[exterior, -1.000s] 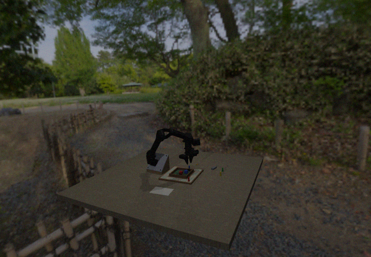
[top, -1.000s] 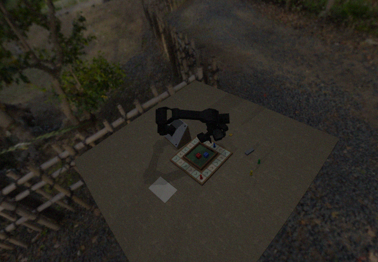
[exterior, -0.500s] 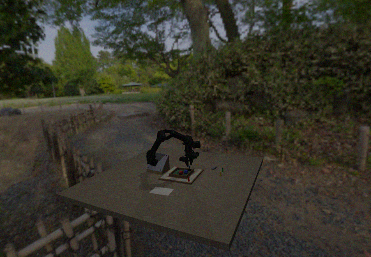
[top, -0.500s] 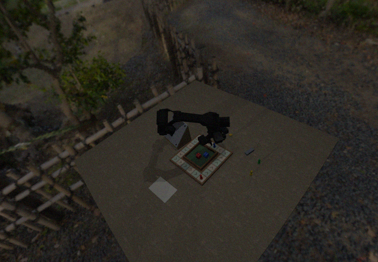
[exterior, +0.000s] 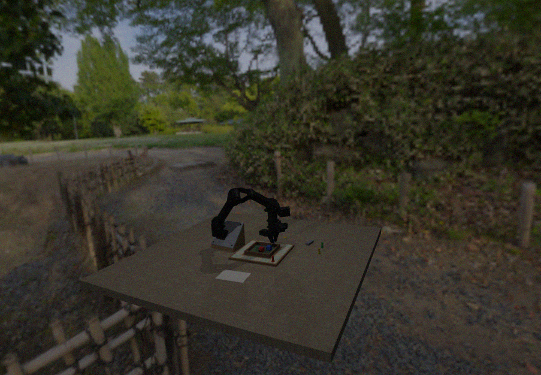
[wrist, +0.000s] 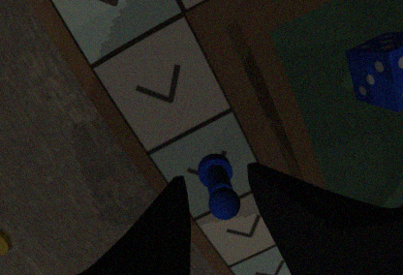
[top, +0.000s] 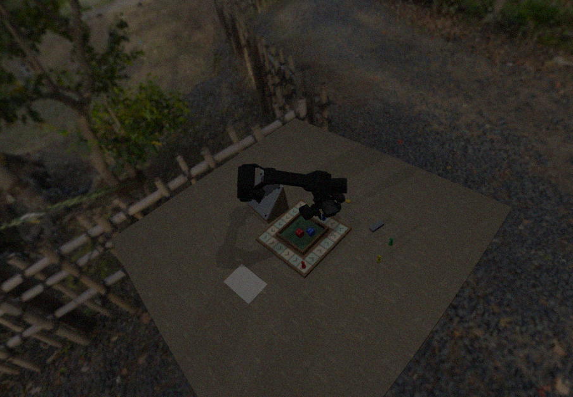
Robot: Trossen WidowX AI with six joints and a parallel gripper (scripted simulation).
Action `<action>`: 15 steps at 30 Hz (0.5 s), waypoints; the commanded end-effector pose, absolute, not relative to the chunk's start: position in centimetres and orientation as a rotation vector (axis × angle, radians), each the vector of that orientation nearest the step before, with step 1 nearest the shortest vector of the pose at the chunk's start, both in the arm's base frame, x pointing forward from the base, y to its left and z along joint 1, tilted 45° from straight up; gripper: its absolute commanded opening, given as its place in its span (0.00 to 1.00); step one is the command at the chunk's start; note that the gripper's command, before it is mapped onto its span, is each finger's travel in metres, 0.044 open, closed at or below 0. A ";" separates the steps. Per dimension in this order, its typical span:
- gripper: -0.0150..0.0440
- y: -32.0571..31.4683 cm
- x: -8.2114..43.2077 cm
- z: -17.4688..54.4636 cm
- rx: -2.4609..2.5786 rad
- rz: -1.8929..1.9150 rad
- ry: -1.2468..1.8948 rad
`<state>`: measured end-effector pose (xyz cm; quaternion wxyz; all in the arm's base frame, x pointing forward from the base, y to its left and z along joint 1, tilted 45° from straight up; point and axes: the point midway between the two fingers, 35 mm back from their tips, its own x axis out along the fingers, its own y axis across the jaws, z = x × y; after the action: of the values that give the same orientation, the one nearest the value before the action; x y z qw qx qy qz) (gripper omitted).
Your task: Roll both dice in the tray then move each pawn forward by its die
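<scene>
The blue pawn (top: 323, 217) (wrist: 224, 203) stands on a pale green square of the board (top: 278, 248) (exterior: 253, 260) (wrist: 160, 84). My gripper (exterior: 273, 241) (wrist: 216, 178) is partly open, with a fingertip on each side of the pawn and gaps between. The red pawn (top: 302, 264) (exterior: 272, 259) stands at the board's near corner. The red die (top: 299, 232) (exterior: 260, 249) and blue die (top: 310, 231) (exterior: 268, 248) (wrist: 380, 76) lie in the tray (top: 302, 243) (wrist: 310, 84). A blue die face shows a diagonal row of three pips; the red die's number is too small to read.
A green pawn (top: 390, 241) (exterior: 322, 244), a yellow pawn (top: 378, 258) (exterior: 319, 251) and a grey-blue block (top: 376, 226) (exterior: 309, 242) are right of the board. A small yellow piece (top: 348, 201) (exterior: 284, 236) (wrist: 4, 242) lies beyond it. A white sheet (top: 245, 283) (exterior: 233, 276) lies in front.
</scene>
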<state>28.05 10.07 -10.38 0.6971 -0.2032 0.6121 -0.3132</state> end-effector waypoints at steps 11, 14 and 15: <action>0.25 10.0 27.9 -10.5 -0.464 -0.697 1.368; 0.25 11.2 28.0 -9.6 -0.463 -0.695 1.368; 0.25 11.7 28.0 -9.2 -0.462 -0.694 1.369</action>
<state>27.81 10.17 -10.12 0.6909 -0.2116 0.6156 -0.3145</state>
